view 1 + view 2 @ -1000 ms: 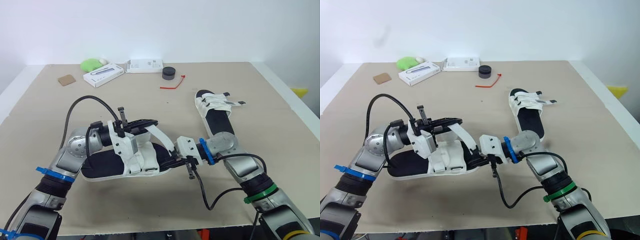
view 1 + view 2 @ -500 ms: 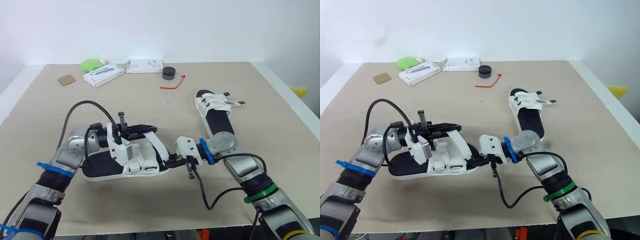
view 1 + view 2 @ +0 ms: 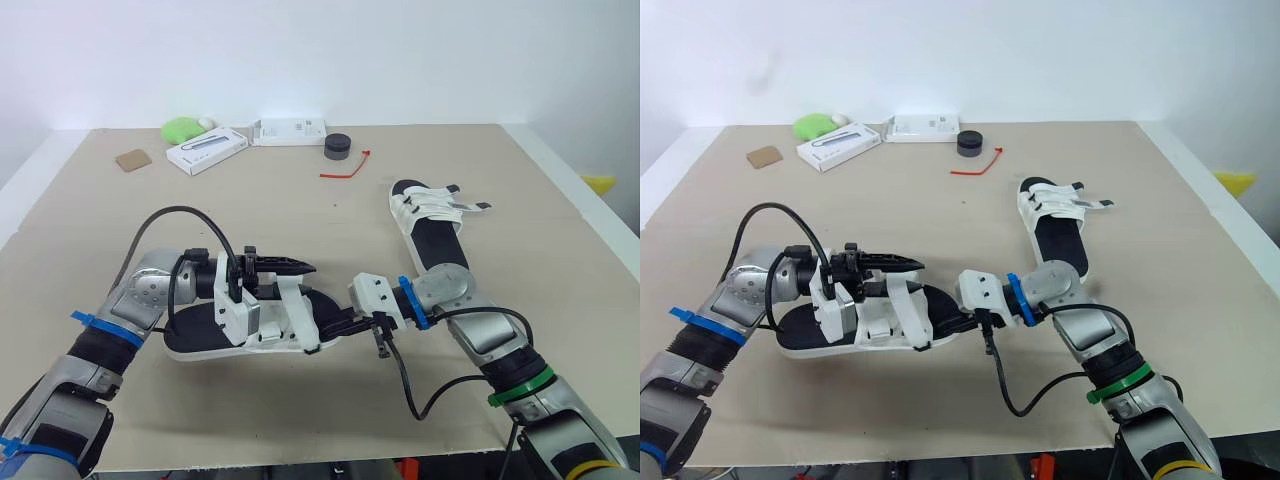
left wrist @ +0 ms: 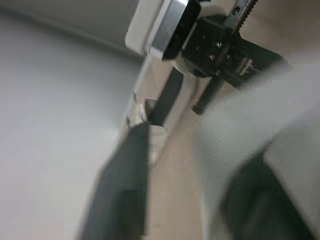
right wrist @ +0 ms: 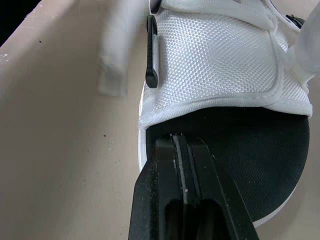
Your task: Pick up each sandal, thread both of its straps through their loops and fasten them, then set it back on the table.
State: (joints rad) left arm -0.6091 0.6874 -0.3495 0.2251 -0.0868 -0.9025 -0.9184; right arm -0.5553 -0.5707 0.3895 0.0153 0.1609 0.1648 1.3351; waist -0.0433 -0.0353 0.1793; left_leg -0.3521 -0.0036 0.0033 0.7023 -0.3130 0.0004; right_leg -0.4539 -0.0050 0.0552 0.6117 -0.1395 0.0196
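- The sandal (image 3: 200, 335) has white straps and a black footbed. It lies flat on the tabletop (image 3: 300, 210) with its toe toward the robot's right.
- The left tool (image 3: 305, 267) hovers just above the sandal's middle and points along it toward the toe. I cannot tell how far open it is.
- A loose strap (image 3: 298, 305) stands up from the sandal just below that tool and slants down toward the toe. Whether the tool touches it is unclear.
- The left wrist block (image 3: 238, 312) sits in front of the sandal's middle and hides part of the straps there.
- The right tool (image 3: 330, 327) is at the sandal's toe. Its fingers (image 5: 160, 195) are closed together with nothing between them, and the tips lie against the toe end of the footbed (image 5: 240, 145).
- Seen from the right wrist, a white mesh band (image 5: 215, 65) crosses the sandal just past the toe, with a black buckle (image 5: 151, 55) on its edge.
- A second sandal (image 3: 430, 225) lies beyond the sandal's toe, farther from the robot and apart from both tools. Its strap ends stick out to the right.
- Well beyond the sandal, near the tabletop's far edge, is a row of small things:
  - a red tie (image 3: 347, 165)
  - a black puck (image 3: 338, 146)
  - a box (image 3: 290, 130)
  - a flat box (image 3: 206, 150)
  - a green lump (image 3: 182, 128)
  - a brown card (image 3: 132, 159)
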